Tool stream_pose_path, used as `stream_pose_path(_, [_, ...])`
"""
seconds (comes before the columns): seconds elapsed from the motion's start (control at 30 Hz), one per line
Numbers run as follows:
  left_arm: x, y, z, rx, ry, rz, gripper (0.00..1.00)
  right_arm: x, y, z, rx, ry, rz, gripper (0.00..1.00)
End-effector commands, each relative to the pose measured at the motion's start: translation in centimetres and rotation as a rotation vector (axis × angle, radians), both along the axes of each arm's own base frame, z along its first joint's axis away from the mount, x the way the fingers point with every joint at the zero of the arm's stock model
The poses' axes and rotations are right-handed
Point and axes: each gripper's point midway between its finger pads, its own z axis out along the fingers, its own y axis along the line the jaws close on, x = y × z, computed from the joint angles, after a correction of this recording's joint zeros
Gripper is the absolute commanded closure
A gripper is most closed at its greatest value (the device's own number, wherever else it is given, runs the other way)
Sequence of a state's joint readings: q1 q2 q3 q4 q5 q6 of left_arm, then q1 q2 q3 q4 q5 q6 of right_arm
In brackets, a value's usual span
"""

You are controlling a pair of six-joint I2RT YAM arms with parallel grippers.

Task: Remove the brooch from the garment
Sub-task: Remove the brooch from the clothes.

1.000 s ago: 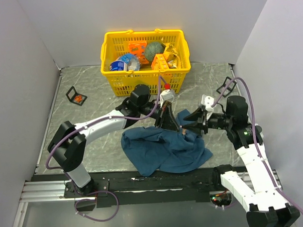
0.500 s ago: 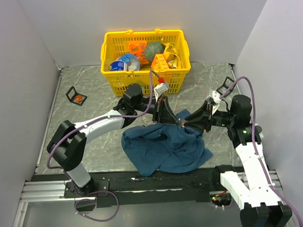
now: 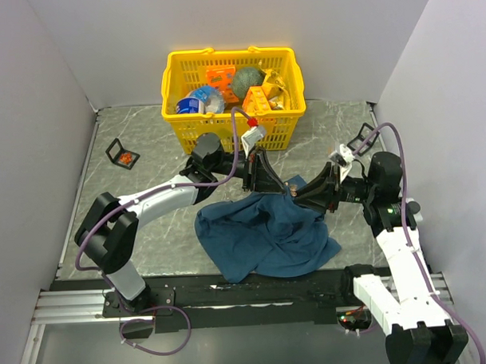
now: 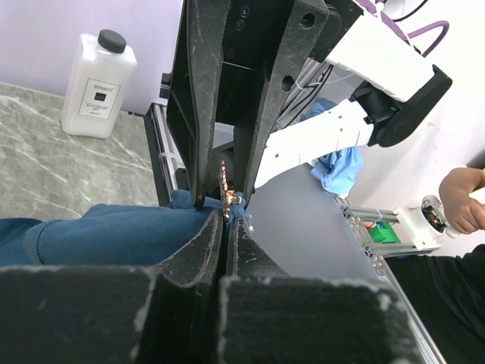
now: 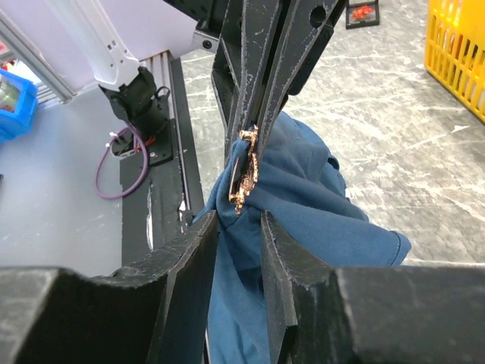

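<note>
In the top view, the left gripper (image 3: pixel 257 180) has drawn back a little toward the yellow basket (image 3: pixel 233 133) at 12 o'clock, pulling a peak of the garment (image 3: pixel 261 237) up with it. The right gripper (image 3: pixel 301 193) has only turned a little at 3 o'clock, its tips still at that peak. The brooch (image 3: pixel 293 189) is only a speck between the two grippers, at the cloth's 1 o'clock corner.

In the left wrist view, the left gripper (image 4: pixel 225 227) is pressed tight on a fold of the blue cloth. The brooch (image 4: pixel 226 199) stands just above its tips at 12 o'clock, still pinned on. The right arm's fingers (image 4: pixel 201 98) come down from 12 o'clock on either side of it.

In the right wrist view, the right gripper (image 5: pixel 239 227) has narrowed over the last second, but a gap still shows, filled by the fold. The coppery brooch (image 5: pixel 244 171) sits at 12 o'clock of that gap, its lower end just beside one finger. Whether the pads already press on it cannot be told.

The approach looks finished and the closing pinch is the step in hand. The jaws seem to sit low, so they may catch cloth rather than the brooch.
</note>
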State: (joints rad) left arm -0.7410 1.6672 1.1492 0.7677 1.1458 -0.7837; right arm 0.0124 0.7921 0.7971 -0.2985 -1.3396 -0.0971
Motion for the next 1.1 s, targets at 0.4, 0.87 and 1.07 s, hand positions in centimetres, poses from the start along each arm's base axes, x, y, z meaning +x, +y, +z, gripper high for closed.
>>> stream_pose_path(0.4, [-0.1, 0.0, 0.7, -0.045, -0.034, 0.010, 0.99, 0.3, 0.1, 3.3, 0.024, -0.074, 0.021, 0.71])
stream_pose_path(0.87, [-0.3, 0.2, 0.7, -0.054, -0.036, 0.007, 0.99, 1.7, -0.4, 4.2, 0.061, -0.040, -0.004, 0.73])
stream_pose_path(1.07, [-0.3, 0.1, 0.9, -0.061, -0.028, 0.005, 0.99, 2.0, -0.3, 3.8, 0.071, -0.023, -0.006, 0.72])
